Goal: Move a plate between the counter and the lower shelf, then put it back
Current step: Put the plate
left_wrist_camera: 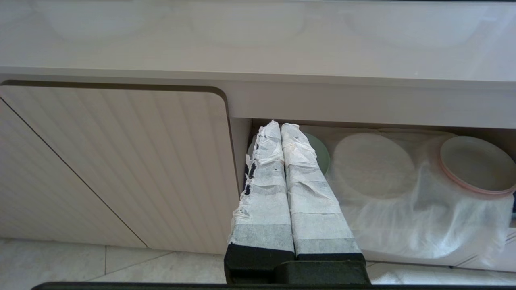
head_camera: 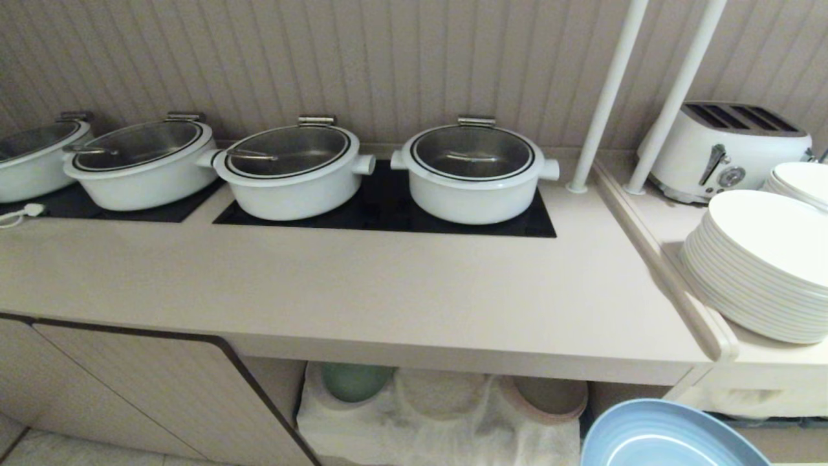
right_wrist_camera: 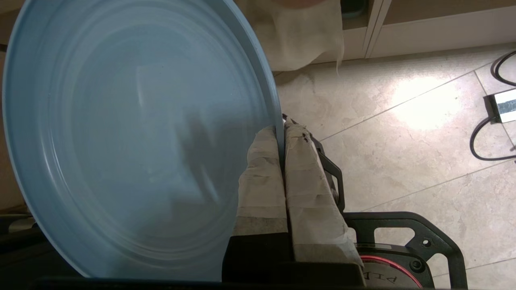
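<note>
Head view first: my desk [head_camera: 362,291] runs across the middle of the frame, four white pots [head_camera: 475,171] along the back on the black hob panels, a stack of white plates [head_camera: 763,265] and a toaster [head_camera: 731,152] at the right edge. The plate [head_camera: 666,433] pokes into the lower right corner, light blue, held out in front of the desk's edge and below it, not resting on anything. Under the desk, the shelf [head_camera: 440,421] shows in the lower middle with its white cloth, a green plate [head_camera: 356,382] at its left end.

Left wrist view: my left end effector [left_wrist_camera: 286,131] sits idle, taped fingers pressed together on nothing, pointing at the left end of the shelf, where the green plate peeks out just behind its tips. Two more plates lie further along under the cloth.

Right wrist view: my right end effector [right_wrist_camera: 281,129] is clamped on the plate's [right_wrist_camera: 133,133] rim, one finger either side of the thin edge, the plate filling the left of the frame with tiled floor [right_wrist_camera: 403,133] beyond.

My read: it's a light, stiff, plastic-looking plate, smooth enough to slip, and pinched at one rim point it'll want to pivot. The rim is the only sensible hold. I'd move gently.
</note>
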Controlling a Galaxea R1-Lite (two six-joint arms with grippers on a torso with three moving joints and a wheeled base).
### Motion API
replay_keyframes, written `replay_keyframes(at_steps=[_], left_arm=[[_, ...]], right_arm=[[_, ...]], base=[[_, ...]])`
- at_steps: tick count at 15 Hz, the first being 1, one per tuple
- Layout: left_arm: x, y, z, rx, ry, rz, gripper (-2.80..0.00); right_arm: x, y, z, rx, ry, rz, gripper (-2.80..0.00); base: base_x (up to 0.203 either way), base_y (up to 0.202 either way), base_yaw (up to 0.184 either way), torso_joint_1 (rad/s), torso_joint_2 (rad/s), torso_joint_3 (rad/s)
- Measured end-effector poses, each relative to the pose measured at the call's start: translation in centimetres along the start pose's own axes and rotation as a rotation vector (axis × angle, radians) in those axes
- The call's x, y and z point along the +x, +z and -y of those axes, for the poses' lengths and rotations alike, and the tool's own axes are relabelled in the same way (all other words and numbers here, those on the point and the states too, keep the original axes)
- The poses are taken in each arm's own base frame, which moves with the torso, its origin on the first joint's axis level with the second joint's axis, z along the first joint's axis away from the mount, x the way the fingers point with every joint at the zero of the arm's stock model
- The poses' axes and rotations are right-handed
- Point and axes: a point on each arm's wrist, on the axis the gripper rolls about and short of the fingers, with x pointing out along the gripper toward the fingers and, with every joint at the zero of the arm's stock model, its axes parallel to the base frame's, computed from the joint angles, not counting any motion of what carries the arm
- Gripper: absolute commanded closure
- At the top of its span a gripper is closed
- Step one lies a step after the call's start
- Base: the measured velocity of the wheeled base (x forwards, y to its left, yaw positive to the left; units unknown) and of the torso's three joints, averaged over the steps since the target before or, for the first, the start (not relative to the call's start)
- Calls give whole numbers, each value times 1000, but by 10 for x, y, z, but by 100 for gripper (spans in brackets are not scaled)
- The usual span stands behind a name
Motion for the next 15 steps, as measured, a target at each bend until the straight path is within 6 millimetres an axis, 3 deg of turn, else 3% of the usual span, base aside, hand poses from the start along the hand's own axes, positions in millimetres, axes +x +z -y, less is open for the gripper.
replay_keyframes(at_steps=[6,15], left_arm=[[0,0,0,-1,0,1,0],[0,0,0,-1,0,0,0]], right_arm=[[1,-1,0,-1,-1,-3,0],[1,-1,0,-2,0,-5,0]], base=[[0,15,1,0,0,0],[0,187,0,3,2,3]])
